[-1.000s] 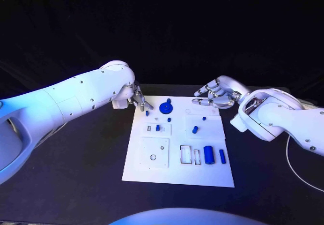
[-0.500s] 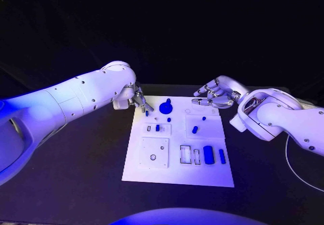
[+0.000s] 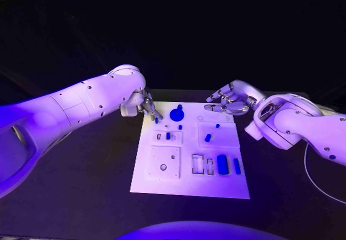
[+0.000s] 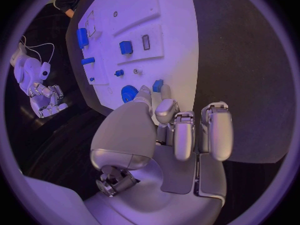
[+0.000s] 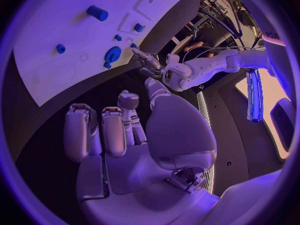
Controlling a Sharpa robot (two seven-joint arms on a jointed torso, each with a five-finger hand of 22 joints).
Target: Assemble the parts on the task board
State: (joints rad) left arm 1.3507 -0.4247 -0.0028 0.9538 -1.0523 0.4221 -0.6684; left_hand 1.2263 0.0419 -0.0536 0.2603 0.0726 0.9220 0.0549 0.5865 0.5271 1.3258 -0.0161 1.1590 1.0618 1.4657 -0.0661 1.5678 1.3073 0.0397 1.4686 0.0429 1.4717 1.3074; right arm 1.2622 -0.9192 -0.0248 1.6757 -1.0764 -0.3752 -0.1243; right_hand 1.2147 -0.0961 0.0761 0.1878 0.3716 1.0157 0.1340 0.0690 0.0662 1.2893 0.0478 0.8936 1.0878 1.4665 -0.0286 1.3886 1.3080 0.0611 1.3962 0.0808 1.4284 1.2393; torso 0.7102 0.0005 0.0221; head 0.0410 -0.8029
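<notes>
Around a blue part [image 3: 156, 120], left hand [image 3: 146, 107] fingers [image 4: 164, 93].

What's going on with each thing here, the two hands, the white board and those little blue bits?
Left hand: at the board's far left corner, fingers around a small blue part.
Right hand: above the board's far right corner, fingers curled, holding nothing.
Task board: flat on the table.
Round blue part: on the board's far end.
Large blue cylinder: lying near the board's right edge.
</notes>
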